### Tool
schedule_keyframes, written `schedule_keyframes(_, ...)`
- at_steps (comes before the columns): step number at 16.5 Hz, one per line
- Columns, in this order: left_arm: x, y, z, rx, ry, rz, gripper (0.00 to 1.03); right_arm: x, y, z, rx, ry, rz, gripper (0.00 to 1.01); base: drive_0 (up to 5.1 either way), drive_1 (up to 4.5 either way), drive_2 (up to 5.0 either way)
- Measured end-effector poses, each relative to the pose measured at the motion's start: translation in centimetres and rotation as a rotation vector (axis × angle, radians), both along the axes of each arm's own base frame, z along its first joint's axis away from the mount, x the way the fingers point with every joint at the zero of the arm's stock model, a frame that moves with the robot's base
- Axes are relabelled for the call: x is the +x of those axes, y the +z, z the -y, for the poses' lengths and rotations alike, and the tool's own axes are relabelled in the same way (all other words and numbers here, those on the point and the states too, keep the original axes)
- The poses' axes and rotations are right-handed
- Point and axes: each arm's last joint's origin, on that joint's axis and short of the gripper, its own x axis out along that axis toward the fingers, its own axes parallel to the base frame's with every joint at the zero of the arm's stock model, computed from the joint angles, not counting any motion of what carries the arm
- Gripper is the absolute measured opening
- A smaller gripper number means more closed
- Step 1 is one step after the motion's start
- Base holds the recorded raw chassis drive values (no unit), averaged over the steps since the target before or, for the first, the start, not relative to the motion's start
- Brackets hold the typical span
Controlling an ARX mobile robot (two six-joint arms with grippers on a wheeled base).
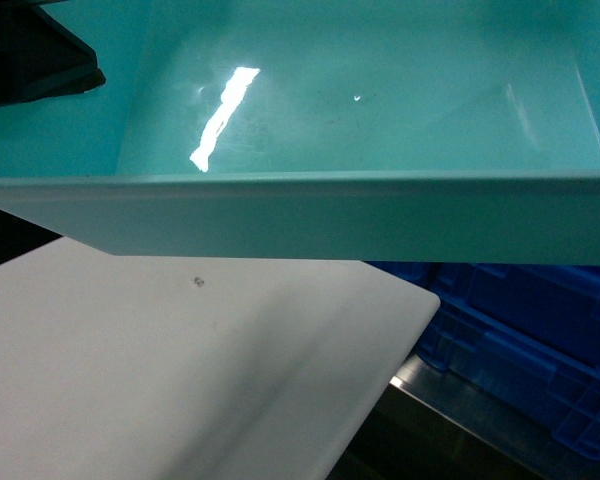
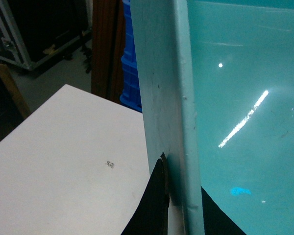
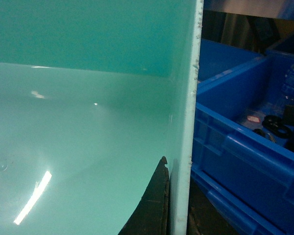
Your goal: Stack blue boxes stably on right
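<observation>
Your left gripper (image 2: 174,196) and right gripper (image 3: 174,196) each clamp a wall of the turquoise tub (image 1: 380,120), raised lengthwise between them, dark blue crates (image 1: 520,330) lower right.

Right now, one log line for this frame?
phase: tub carry | tub: lifted above white table, empty | left claw: clamped on tub wall | right claw: clamped on opposite wall | blue crates: right, below
</observation>
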Motion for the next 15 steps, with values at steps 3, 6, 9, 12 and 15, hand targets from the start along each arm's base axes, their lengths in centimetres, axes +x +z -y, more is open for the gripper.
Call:
schedule_keyframes(3, 0.0, 0.0, 0.0, 0.002, -0.001, 0.0, 0.02, 0.01, -0.01, 0.0, 0.0, 0.0, -0.001, 0.02, -1.6, -1.61, -1.6)
schedule_keyframes(6, 0.0, 0.0, 0.0, 0.002, -0.001, 0.001, 0.02, 0.0, 0.0, 0.0, 0.0, 0.0, 0.0, 0.02, -1.6, -1.6, -1.6)
schedule_keyframes(9, 0.0, 0.0, 0.0, 0.002, -0.001, 0.001, 0.02, 0.0, 0.0, 0.0, 0.0, 0.0, 0.0, 0.02, -1.6, -1.57, -1.6)
schedule_keyframes(12, 0.0, 0.0, 0.0, 0.003, -0.001, 0.001, 0.02, 0.01, -0.01, 0.0, 0.0, 0.0, 0.0, 0.02, -1.6, -1.58, -1.6)
schedule_keyframes(15, 0.0, 0.0, 0.0, 0.003, -0.001, 0.001, 0.02, 0.01, -0.01, 0.0, 0.0, 0.0, 0.0, 0.02, -1.6, -1.58, -1.6)
